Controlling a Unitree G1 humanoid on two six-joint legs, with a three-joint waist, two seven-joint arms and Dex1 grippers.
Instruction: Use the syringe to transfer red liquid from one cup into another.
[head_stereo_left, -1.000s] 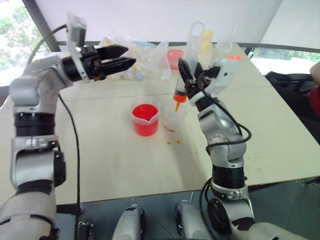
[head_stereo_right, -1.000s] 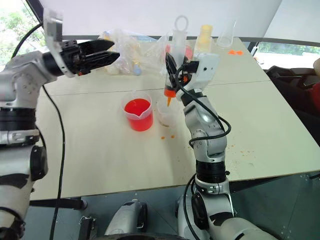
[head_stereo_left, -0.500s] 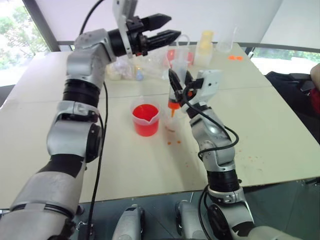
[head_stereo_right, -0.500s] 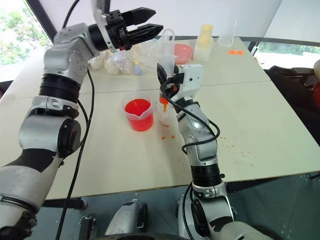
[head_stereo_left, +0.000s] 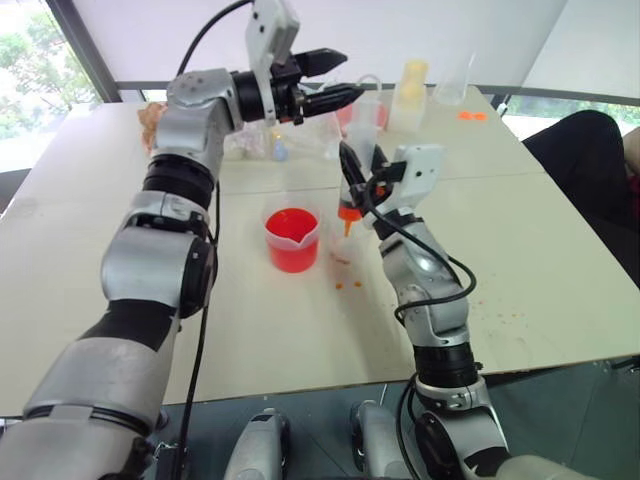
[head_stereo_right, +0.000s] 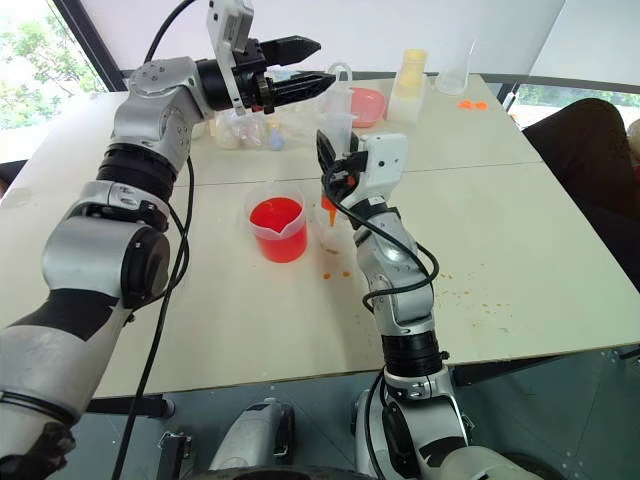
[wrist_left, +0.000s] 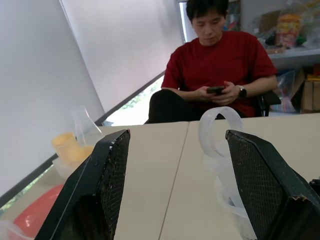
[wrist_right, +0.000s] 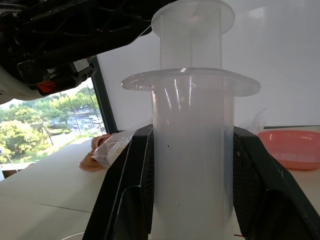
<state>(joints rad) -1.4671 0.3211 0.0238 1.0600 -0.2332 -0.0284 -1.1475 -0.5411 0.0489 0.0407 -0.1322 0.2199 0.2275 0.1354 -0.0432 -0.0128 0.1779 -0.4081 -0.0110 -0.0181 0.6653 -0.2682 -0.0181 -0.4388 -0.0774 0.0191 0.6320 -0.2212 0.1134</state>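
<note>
Left eye view | my right tool (head_stereo_left: 347, 165) raised, clamped on the upright syringe (head_stereo_left: 361, 135) above the small cup (head_stereo_right: 330, 232) | my left tool (head_stereo_left: 338, 77) apart, level at its plunger ring (wrist_left: 218, 131) | spouted cup (head_stereo_left: 292, 240) on worktop (head_stereo_left: 250, 320) holds red liquid (head_stereo_left: 291, 226)

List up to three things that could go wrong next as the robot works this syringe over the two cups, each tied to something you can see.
1. The left claw is open just short of the ring-ended plunger; closing off-centre could tilt the large clear plastic syringe in the shut right claw.
2. The syringe's small orange nozzle hangs above the small thin-walled clear cup; any sway could drip beside it, where orange drops already lie.
3. The spouted clear cup of red liquid stands close by and could be knocked.
</note>
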